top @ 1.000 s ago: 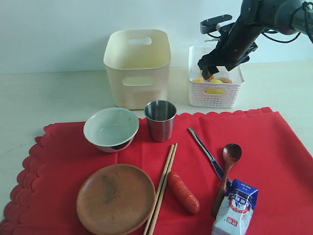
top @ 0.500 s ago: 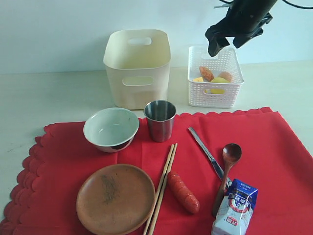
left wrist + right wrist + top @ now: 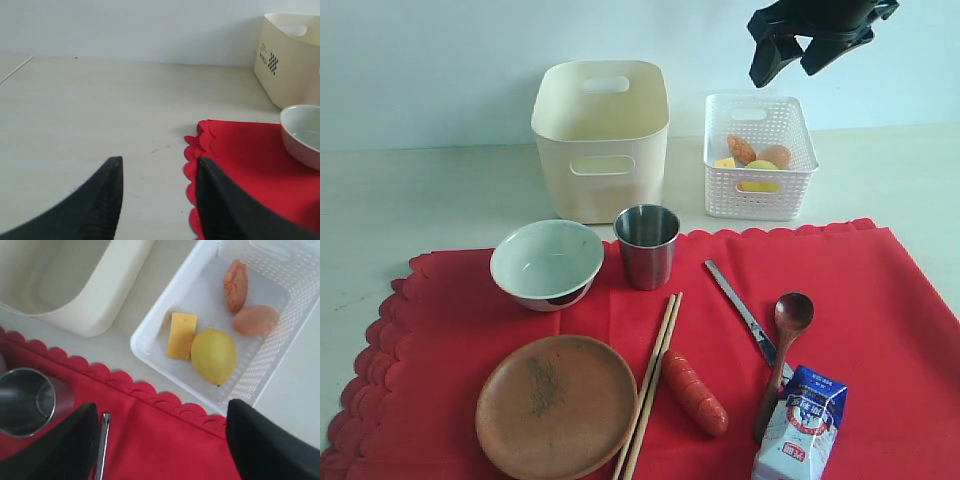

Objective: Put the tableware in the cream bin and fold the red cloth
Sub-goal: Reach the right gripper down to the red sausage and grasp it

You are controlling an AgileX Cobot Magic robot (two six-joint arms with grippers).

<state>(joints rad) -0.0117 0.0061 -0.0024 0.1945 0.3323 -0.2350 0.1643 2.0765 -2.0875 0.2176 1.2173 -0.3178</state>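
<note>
The red cloth (image 3: pixel 880 320) lies spread on the table. On it are the pale bowl (image 3: pixel 547 262), steel cup (image 3: pixel 647 245), brown wooden plate (image 3: pixel 557 405), chopsticks (image 3: pixel 652 385), knife (image 3: pixel 745 315) and dark spoon (image 3: pixel 785 350). The cream bin (image 3: pixel 602 140) stands behind them, empty as far as I see. High above the white basket hangs my right gripper (image 3: pixel 787 70), open and empty (image 3: pixel 162 407). My left gripper (image 3: pixel 157 165) is open and empty, well above bare table beside the cloth's scalloped edge (image 3: pixel 192 170); it is outside the exterior view.
A white lattice basket (image 3: pixel 760 195) right of the bin holds a lemon (image 3: pixel 214 356), cheese (image 3: pixel 181 335), and two brownish food pieces. A sausage (image 3: pixel 695 393) and a milk carton (image 3: pixel 802 425) lie on the cloth's near right part.
My right gripper has risen out of the white basket, up and to the right, leaving an orange-brown food piece in it. Nothing on the cloth has moved.
</note>
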